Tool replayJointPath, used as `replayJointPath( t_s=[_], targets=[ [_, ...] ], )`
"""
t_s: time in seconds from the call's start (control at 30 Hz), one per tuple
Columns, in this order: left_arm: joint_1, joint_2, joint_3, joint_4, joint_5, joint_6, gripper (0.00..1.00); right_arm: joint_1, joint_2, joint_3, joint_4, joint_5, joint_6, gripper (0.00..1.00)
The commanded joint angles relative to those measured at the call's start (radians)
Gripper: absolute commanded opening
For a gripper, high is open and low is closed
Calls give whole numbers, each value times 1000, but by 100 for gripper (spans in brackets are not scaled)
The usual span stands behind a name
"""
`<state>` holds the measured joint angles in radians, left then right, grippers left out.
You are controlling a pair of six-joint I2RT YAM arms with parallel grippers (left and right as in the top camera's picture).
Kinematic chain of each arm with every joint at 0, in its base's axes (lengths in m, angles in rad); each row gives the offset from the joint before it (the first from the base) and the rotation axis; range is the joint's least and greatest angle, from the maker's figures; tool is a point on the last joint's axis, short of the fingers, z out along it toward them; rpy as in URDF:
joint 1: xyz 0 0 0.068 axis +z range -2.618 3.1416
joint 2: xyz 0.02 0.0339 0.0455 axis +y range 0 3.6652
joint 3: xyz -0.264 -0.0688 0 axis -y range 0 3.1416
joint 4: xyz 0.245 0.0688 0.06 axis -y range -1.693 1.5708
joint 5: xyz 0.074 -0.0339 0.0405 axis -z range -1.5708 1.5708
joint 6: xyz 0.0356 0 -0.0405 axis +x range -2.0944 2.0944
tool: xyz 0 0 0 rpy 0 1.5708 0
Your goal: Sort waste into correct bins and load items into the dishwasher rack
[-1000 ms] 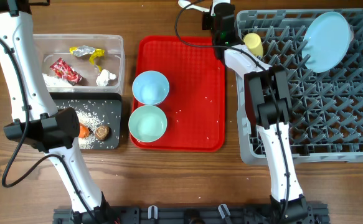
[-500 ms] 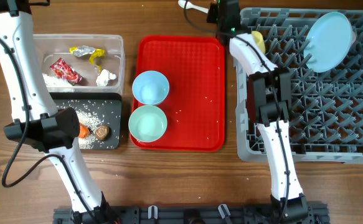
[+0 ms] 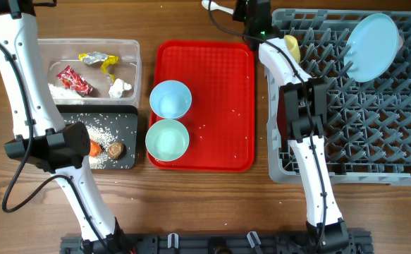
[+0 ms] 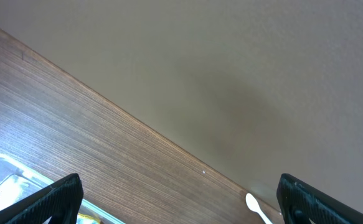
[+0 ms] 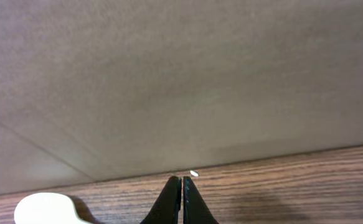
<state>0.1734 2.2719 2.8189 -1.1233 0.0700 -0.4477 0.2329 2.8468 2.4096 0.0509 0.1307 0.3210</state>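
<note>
**White arms, black joints**

Both arms are built of slim white tubes linked by bulky black joints. The left arm (image 3: 20, 77) has a thin black cable (image 3: 6, 197) looping loose beside its lower part. The right arm (image 3: 312, 169) shows a small green light (image 3: 262, 32) near its wrist. The left pincer (image 4: 184, 199) has black, jagged-edged fingertips. The right pincer (image 5: 181, 199) has smooth black fingers tapering to a point.

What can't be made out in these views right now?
- White plastic spoon: handle hidden behind right gripper, overhead; cut by bottom edge, right wrist.
- Yellow cup: mostly behind right arm, overhead.
- Orange carrot: mostly under left arm, overhead.
- Small brown lump: too small to identify, overhead.
</note>
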Motion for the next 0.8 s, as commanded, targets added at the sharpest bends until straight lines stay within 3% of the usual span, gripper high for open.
replayJointPath(
  t_s=[0.0, 0.2, 0.43, 0.77],
  targets=[
    [8, 6, -5, 0, 8, -6, 100, -2, 75, 14, 12, -17, 49, 4],
    [8, 6, -5, 0, 8, -6, 100, -2, 74, 14, -25, -69, 48, 4],
    [8, 6, -5, 0, 8, -6, 100, 0, 62, 145, -258, -88, 71, 4],
    [8, 6, -5, 0, 8, -6, 100, 0, 2, 165, -391, -133, 71, 4]
  ],
)
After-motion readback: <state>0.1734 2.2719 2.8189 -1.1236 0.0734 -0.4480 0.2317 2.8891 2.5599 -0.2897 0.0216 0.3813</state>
